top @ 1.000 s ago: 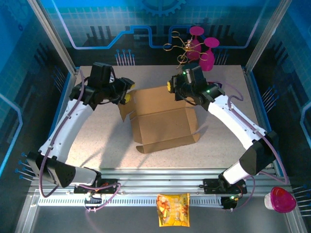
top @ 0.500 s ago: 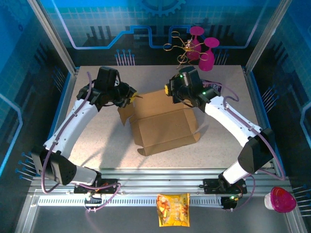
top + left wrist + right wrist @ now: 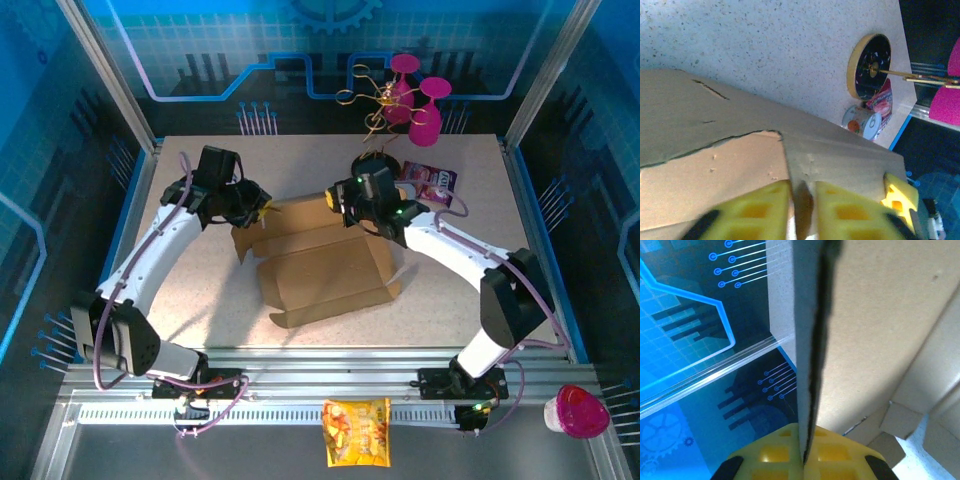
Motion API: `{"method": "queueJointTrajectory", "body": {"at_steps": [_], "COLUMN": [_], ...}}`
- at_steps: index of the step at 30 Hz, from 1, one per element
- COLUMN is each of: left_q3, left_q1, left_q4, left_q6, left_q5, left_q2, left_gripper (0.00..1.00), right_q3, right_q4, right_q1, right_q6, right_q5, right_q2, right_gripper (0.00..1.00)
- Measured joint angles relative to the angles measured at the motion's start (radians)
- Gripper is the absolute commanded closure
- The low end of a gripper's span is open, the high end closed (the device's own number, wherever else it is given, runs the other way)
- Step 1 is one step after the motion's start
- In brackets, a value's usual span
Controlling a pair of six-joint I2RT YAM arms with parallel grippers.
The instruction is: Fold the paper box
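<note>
Paper box point(image 3: 325, 275) looks light, stiff and best taken by its edges — right gripper point(image 3: 805, 442) is clamped on one, left gripper point(image 3: 800, 200) narrowly astride another, grip unclear.

Top cam overlooks table point(image 3: 220, 290); 2 wrist cams hug same paper box point(image 3: 325, 265).

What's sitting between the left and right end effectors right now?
The rear wall of the paper box spans that stretch, running from the left end effector to the right end effector. The top external view shows it.
</note>
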Motion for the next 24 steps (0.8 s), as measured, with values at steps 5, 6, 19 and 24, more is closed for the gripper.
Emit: {"method": "queueJointTrajectory", "body": {"at_steps": [5,6,19,24], "left_q3": [-0.009,-0.018,-0.337,-0.469], "left_q1": [0.003,0.003,0.045,0.016], "left_q4": [0.001,0.0,-0.035,0.037], "left_q6": [0.058,0.07,0.117,0.071], "left_q5": [-0.052,-0.068,-0.135,-0.105], "left_q2": [-0.034,-0.061,-0.396,-0.42], "left_gripper": [0.47,0.46,0.74,0.71], "right_q3": [-0.023,-0.023,-0.057,-0.061], "right_q4": [0.1,0.109,0.231,0.257], "right_q1": [0.001,0.0,-0.01,-0.027], "right_q6": [-0.016,-0.018,-0.033,-0.033], "right_q5": [-0.003,-0.005,-0.015,-0.024], "right_q2": [0.04,0.047,0.108,0.113], "right_gripper": [1.0,1.0,1.0,1.0]}}
